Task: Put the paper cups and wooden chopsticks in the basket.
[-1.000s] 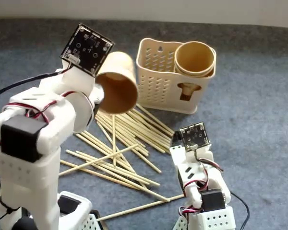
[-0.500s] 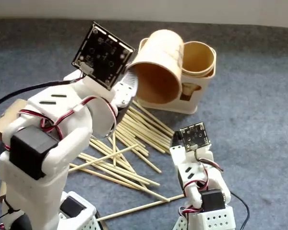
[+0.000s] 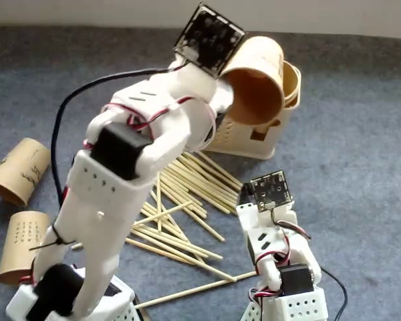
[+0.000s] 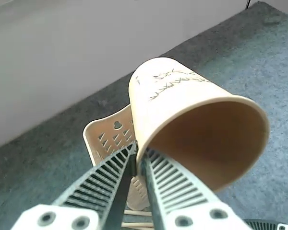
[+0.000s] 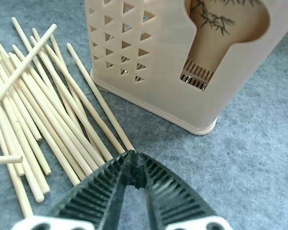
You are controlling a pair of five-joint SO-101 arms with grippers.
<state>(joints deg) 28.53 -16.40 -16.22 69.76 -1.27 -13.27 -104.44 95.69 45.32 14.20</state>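
Note:
My left gripper [image 4: 138,154] is shut on the rim of a paper cup [image 4: 197,129], held tilted over the beige basket [image 4: 110,139]. From above, that cup [image 3: 254,83] hangs over the basket [image 3: 267,137], with a nested cup's rim [image 3: 293,80] showing behind it. Two more paper cups [image 3: 19,170] [image 3: 23,244] lie on their sides at the far left. Wooden chopsticks [image 3: 180,200] are scattered between the arms. My right gripper [image 5: 133,167] is shut on nothing, low over the carpet beside the chopsticks [image 5: 43,110] and near the basket [image 5: 173,62].
Grey carpet [image 3: 361,167] covers the whole work area. One chopstick [image 3: 194,289] lies apart near the front, between the two arm bases. A pale wall [image 4: 62,57] runs behind the basket.
The left arm has swung right and up with the cup, from above the chopsticks to over the basket, uncovering the two cups at the left. The right arm has stayed still.

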